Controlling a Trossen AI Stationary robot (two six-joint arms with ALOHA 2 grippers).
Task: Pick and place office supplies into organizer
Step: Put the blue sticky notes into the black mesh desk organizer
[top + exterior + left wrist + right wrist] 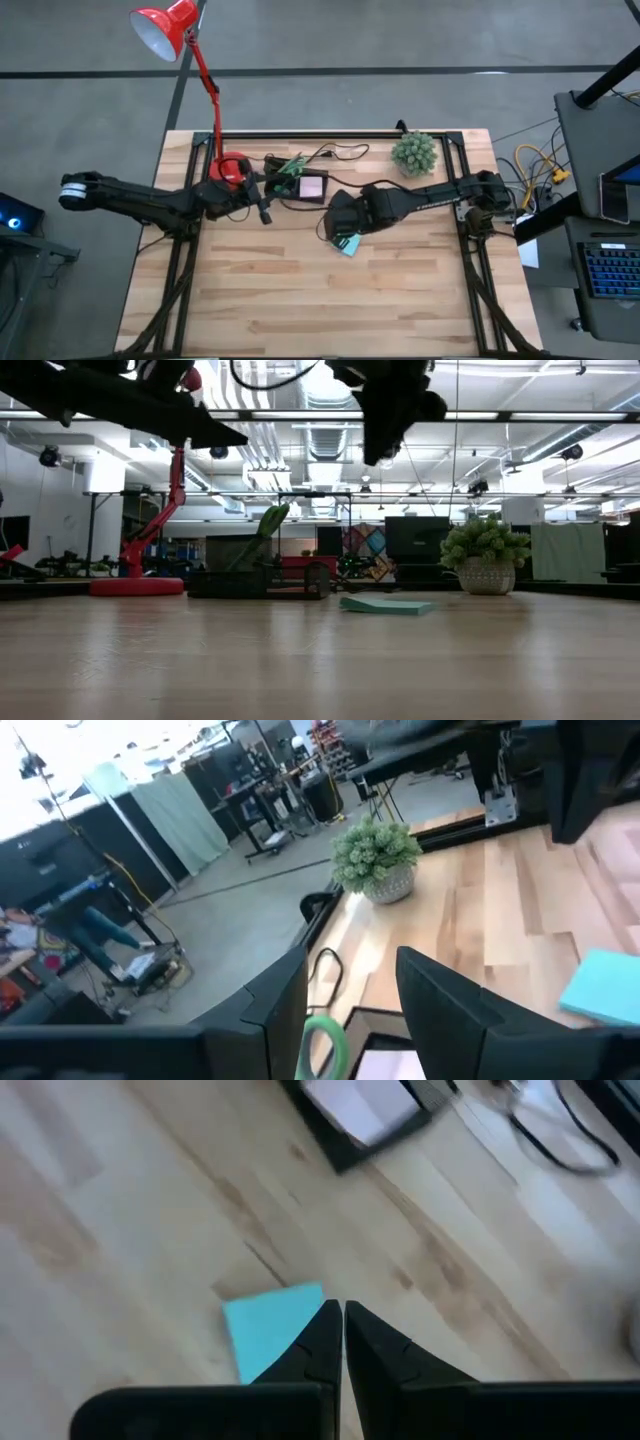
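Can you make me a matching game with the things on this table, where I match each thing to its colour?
Things:
1. lamp
2. sticky pad lying on the table
3. plant in the pot
4. organizer

Colours:
a. green
b. black
c. red
d. teal

Pairs: 1-c, 2-d, 3-a, 4-b
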